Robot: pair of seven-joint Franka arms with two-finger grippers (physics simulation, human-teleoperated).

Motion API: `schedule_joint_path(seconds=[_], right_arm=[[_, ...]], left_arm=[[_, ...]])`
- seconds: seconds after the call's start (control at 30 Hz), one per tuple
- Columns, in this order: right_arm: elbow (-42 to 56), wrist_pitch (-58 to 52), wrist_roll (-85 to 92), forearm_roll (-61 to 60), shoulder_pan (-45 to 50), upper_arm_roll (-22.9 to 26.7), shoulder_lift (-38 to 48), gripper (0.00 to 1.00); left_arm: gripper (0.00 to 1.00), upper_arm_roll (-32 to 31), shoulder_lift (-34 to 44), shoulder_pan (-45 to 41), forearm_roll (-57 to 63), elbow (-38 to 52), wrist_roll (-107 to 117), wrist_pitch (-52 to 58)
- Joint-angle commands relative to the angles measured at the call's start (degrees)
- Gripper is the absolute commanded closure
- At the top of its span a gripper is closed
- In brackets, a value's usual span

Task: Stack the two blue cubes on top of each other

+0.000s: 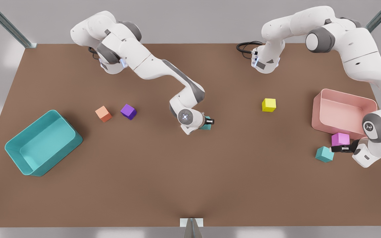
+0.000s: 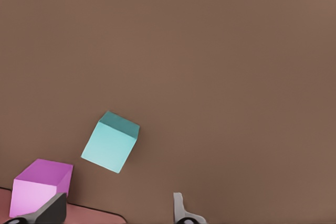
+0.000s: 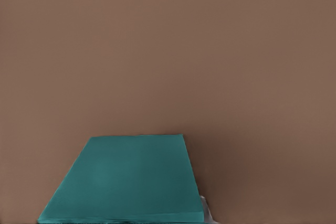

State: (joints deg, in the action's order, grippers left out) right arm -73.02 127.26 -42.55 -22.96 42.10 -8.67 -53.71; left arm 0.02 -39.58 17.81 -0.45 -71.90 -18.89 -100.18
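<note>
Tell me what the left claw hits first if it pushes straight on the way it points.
Most likely the free teal cube: the left claw, open beside the pink cube, points toward it in the front view. Height is unclear, so it might pass above it.

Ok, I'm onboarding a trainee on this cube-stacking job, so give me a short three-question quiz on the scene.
1. True or false: the purple cube sits inside the teal bin.
2. Which cube lies nearest the left gripper? A yellow, B pink, C orange.
3. Fill in: the right gripper is closed on a ___ cube.

Key: 1 false, it sits on the table. 2 B, the pink cube. 3 blue, the held blue cube.
</note>
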Motion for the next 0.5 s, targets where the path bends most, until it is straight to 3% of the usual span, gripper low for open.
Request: schedule_joint_path(seconds=[0.0,0.07,0.27,0.47], right_arm=[[0.2,8.5,-24.7,0.8,0.9,0.1,-0.9,0.0],[0.3,8.5,-24.7,0.9,0.9,0.1,-0.9,0.0],[0.5,6.3,-24.4,0.5,-1.4,0.0,2.3,0.0],[0.2,-13.2,-15.7,0.6,-12.6,0.0,12.9,0.0]], left_arm=[[0.0,0.7,-1.1,0.0,0.3,-1.3,-39.7,-10.1],[0.0,0.7,-1.8,0.0,5.5,-1.3,-39.8,-12.0],[0.0,0.7,-3.1,-0.1,5.6,-4.5,-39.9,-12.4],[0.0,0.7,-5.3,-0.1,5.4,-4.5,-39.6,-12.6]])
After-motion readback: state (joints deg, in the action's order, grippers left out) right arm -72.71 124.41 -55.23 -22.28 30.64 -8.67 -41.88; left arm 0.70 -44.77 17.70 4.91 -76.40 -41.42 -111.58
